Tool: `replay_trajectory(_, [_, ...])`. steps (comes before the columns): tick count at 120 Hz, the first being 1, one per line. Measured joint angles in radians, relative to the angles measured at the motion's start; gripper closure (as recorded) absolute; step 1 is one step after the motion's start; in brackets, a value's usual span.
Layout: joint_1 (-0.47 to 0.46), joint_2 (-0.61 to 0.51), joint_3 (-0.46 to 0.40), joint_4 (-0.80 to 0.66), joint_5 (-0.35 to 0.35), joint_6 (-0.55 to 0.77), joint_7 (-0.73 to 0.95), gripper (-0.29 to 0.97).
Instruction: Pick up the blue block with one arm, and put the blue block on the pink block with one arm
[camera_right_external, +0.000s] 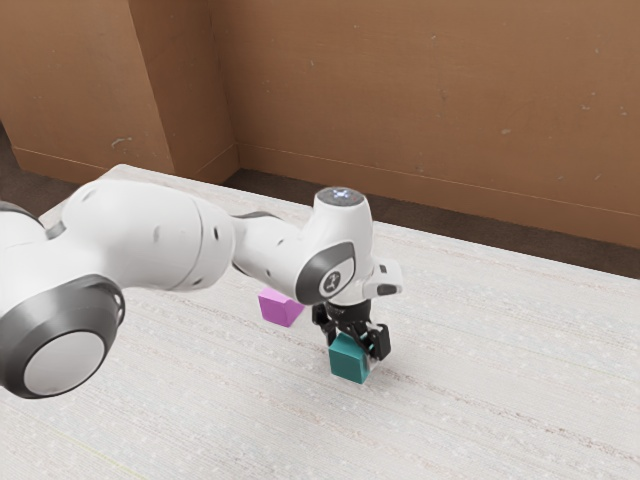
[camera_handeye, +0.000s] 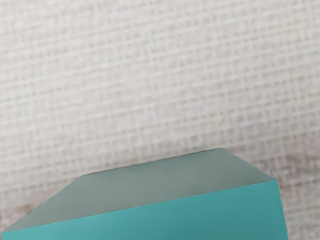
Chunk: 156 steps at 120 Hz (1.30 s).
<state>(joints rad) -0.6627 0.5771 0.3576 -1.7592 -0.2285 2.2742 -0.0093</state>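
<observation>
The blue block, teal in colour, rests on the pale table near its middle. My black gripper has come straight down over it, open, with one finger on either side of the block's upper part. In the wrist view the blue block looms large right under my hand, sitting slightly askew to it. The pink block lies on the table a short way off toward the exterior view's left and a little farther back, partly behind my forearm.
The table's far edge runs in front of a brown wall. My white arm stretches in from the exterior view's left, above the table next to the pink block.
</observation>
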Motion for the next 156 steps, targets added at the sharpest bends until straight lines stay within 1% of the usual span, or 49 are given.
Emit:
replay_trajectory(36, [-0.002,0.000,0.000,0.014,-0.001,0.000,-0.004,0.01])
replay_trajectory(45, [-0.003,-0.001,0.000,0.014,-0.002,0.000,-0.005,0.06])
replay_trajectory(69, [-0.003,-0.001,0.000,0.022,-0.001,0.000,-0.006,0.22])
replay_trajectory(102, [-0.003,-0.001,0.001,0.023,0.006,-0.001,-0.013,0.27])
replay_trajectory(118, [-0.004,-0.010,0.001,0.027,0.008,-0.008,-0.017,0.31])
replay_trajectory(138, [-0.001,-0.039,0.001,0.053,0.020,-0.047,-0.024,0.35])
replay_trajectory(156, [0.010,-0.100,0.028,0.091,0.059,-0.134,-0.029,0.38])
